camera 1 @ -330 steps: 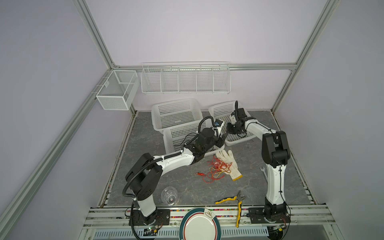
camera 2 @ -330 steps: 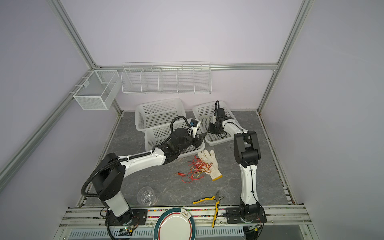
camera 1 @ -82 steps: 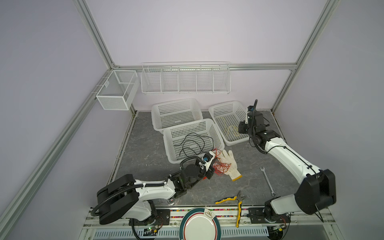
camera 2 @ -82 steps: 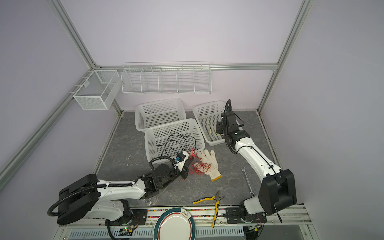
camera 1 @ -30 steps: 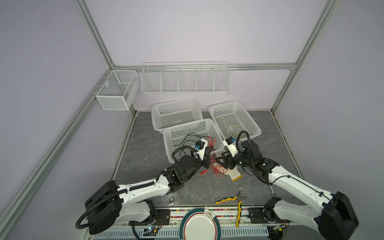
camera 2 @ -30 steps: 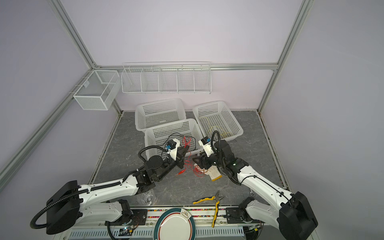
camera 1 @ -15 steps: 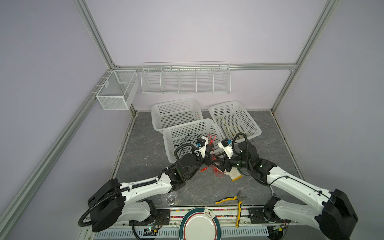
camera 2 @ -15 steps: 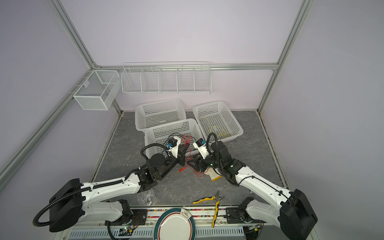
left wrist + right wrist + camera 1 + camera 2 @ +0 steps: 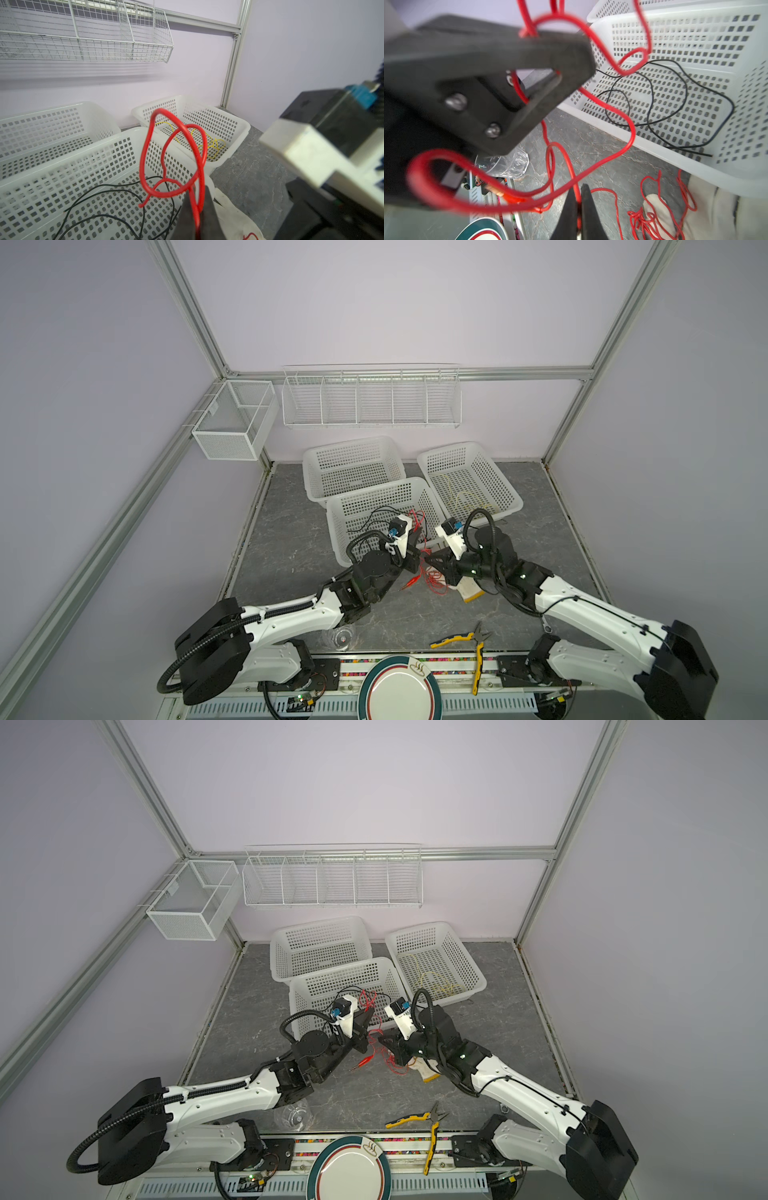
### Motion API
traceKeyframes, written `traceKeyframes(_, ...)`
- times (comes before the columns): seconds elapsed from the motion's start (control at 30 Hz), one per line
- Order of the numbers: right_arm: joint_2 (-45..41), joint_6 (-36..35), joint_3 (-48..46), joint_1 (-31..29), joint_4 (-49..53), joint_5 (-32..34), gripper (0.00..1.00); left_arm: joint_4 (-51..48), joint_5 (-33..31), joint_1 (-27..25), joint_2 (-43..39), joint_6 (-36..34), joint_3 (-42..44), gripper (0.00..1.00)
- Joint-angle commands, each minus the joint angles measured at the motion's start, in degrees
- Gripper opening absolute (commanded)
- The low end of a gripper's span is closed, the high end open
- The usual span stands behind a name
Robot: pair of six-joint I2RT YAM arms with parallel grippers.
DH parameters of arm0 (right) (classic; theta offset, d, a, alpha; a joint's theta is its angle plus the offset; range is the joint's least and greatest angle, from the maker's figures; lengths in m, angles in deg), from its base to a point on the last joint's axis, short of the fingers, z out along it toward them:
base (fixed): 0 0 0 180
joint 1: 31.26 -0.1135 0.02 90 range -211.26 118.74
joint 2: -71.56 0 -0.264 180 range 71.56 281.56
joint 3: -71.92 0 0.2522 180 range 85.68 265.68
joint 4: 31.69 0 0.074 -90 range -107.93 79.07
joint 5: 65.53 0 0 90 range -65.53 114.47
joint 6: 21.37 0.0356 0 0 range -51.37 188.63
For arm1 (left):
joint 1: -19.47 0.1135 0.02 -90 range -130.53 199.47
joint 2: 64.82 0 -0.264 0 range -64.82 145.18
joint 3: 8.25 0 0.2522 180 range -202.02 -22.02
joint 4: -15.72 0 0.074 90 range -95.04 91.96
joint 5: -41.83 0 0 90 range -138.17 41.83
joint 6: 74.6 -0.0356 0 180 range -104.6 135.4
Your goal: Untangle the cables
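Left gripper [image 9: 197,204] is clamped on the red cable [image 9: 145,149], held up at the near basket's front edge, toward its right corner. Right gripper [image 9: 578,199] is pinched shut on the red cable too, above the tangle on the glove [image 9: 716,207]. We're in the separating step. Next, I'd judge, the 2 grippers draw apart gently.

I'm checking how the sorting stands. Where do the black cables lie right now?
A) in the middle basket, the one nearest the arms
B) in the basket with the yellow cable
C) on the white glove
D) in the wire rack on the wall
A: the black cables lie looped on the floor of the middle basket, as both wrist views show.
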Motion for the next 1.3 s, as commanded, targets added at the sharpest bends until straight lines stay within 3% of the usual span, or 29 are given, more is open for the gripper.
traceKeyframes(0.0, -3.75, 0.53, 2.18, -0.18, 3.47, 9.52, 0.07, 0.95, -2.50, 0.19, -1.85, 1.44, 2.87, 0.00)
traceKeyframes(0.2, -5.11, 6.01, 3.10, -0.16, 12.76, 32.77, 0.07, 0.42, -3.76, 0.19, -5.77, 1.87, 5.93, 0.00)
traceKeyframes(0.47, -2.22, 13.01, 3.20, -0.19, 21.10, 44.48, 0.07, -2.72, -5.95, 0.19, -13.21, 0.80, 8.50, 0.00)
traceKeyframes(0.73, -2.66, 10.95, 1.71, -0.18, 17.90, 40.38, 0.07, -6.45, -6.85, 0.39, -18.44, -0.38, 8.45, 0.00)
traceKeyframes(0.9, -1.71, 10.31, 1.23, -0.19, 15.77, 38.18, 0.07, -15.79, -8.98, 3.42, -18.34, -0.11, 2.98, 0.00)
traceKeyframes(1.07, -0.73, 9.54, 0.22, -0.24, 13.01, 35.85, 0.07, -26.94, -8.31, 10.31, -13.69, 1.55, -5.73, 0.00)
traceKeyframes(1.27, 0.75, 8.06, 0.21, -0.29, 11.69, 34.80, 0.07, -30.08, -3.75, 20.55, -5.23, 3.50, -12.57, 0.00)
